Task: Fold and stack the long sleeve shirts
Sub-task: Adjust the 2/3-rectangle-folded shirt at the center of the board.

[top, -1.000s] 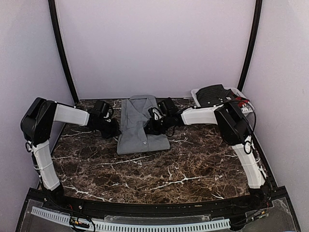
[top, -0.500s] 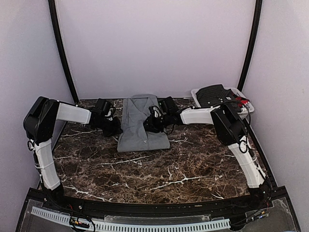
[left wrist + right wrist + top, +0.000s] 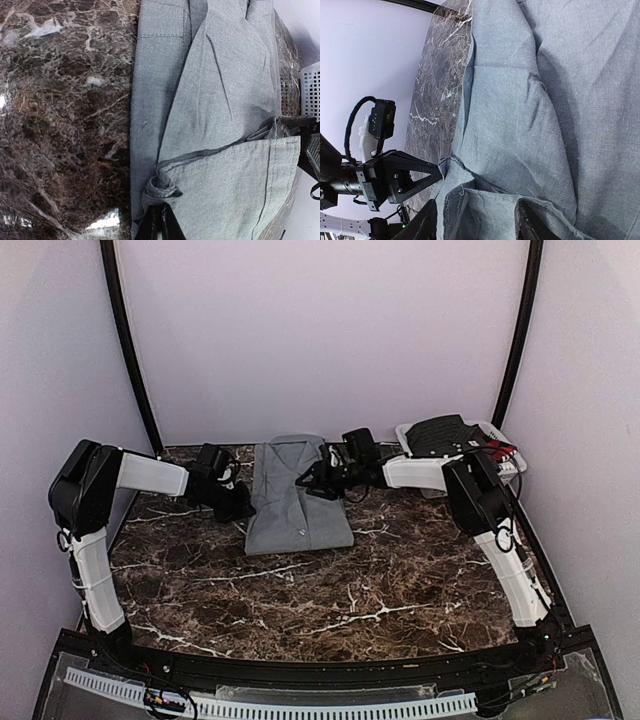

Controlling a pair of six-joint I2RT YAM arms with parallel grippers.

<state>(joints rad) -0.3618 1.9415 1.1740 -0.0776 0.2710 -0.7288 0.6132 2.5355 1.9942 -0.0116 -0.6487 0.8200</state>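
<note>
One mid-grey collared long sleeve shirt (image 3: 292,520) lies partly folded at the back middle of the marble table (image 3: 350,610). My left gripper (image 3: 243,508) is at its left edge. In the left wrist view the gripper (image 3: 160,215) is shut on a bunched fold of the shirt (image 3: 225,90). My right gripper (image 3: 309,479) is over the shirt's right half. In the right wrist view its fingers (image 3: 427,222) stand wide apart with grey cloth (image 3: 530,100) lying between them. The left gripper's tip (image 3: 437,175) shows there at the cloth's edge. No second shirt shows on the table.
A white slatted basket (image 3: 492,430) holding a dark garment (image 3: 440,435) stands at the back right corner, close behind the right arm; its wall shows in the left wrist view (image 3: 311,85). Pale walls close in the back and both sides.
My right gripper has drawn back across the shirt. The left gripper has stayed at the left edge. The shirt's lower edge has shifted slightly.
</note>
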